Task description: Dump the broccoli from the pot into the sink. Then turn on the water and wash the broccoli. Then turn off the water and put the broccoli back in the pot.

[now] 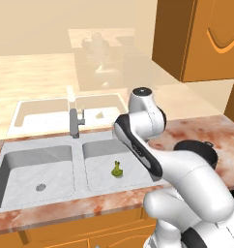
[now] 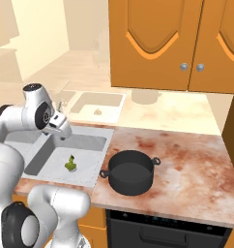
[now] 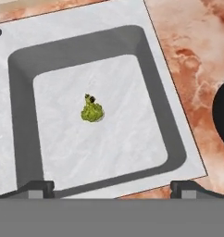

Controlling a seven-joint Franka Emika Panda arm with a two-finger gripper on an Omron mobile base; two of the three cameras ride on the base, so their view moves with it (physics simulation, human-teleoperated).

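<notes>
Marbled reddish countertop (image 2: 186, 155) surrounds the white-and-grey double-basin sink (image 3: 21, 115). Above its right basin, the two-finger gripper (image 3: 111, 187) hangs spread wide, empty, over the lumpy yellow-green broccoli floret (image 3: 91, 111).

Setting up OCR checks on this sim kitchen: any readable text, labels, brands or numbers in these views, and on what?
None readable in any view.
The pot: plain black, no brand or marking.
The sink and faucet: bare, no label.
The cabinet doors: orange panels with knobs, no lettering.
The counter: marbled pattern only.
The broccoli in the right basin carries no tag.
</notes>
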